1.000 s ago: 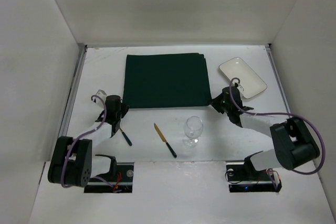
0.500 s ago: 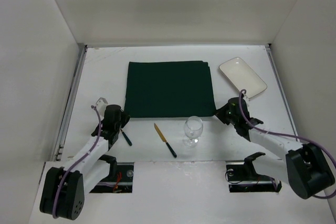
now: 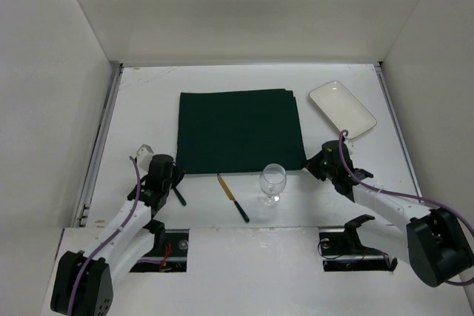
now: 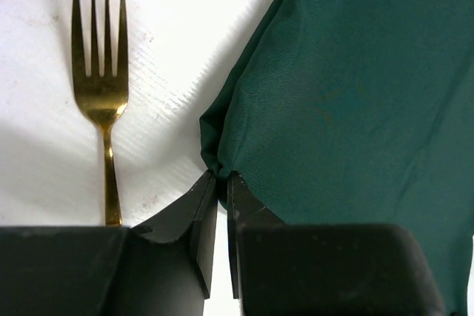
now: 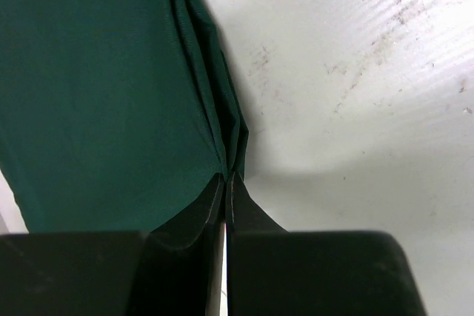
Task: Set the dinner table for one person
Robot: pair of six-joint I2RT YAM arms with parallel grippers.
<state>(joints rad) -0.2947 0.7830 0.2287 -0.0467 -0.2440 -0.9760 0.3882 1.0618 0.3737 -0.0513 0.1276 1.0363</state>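
Observation:
The dark green cloth mat [image 3: 241,129] lies flat on the white dinner table [image 3: 144,98]. My left gripper [image 3: 169,173] is shut on the mat's near left corner [image 4: 222,160]. My right gripper [image 3: 314,165] is shut on the mat's folded near right corner [image 5: 233,149]. In the left wrist view a gold fork [image 4: 100,72] lies just left of the pinched corner; its dark handle [image 3: 178,195] shows from above. A knife [image 3: 232,197] and a wine glass [image 3: 272,183] stand near the mat's near edge.
A white rectangular plate [image 3: 342,109] sits at the back right, beyond my right gripper. Metal rails [image 3: 104,131] run along the table's sides. White walls enclose the table on three sides.
Both grippers have drawn back toward the near edge with the mat's near corners in them. The mat has slid nearer, and its near edge now lies close to the knife and glass.

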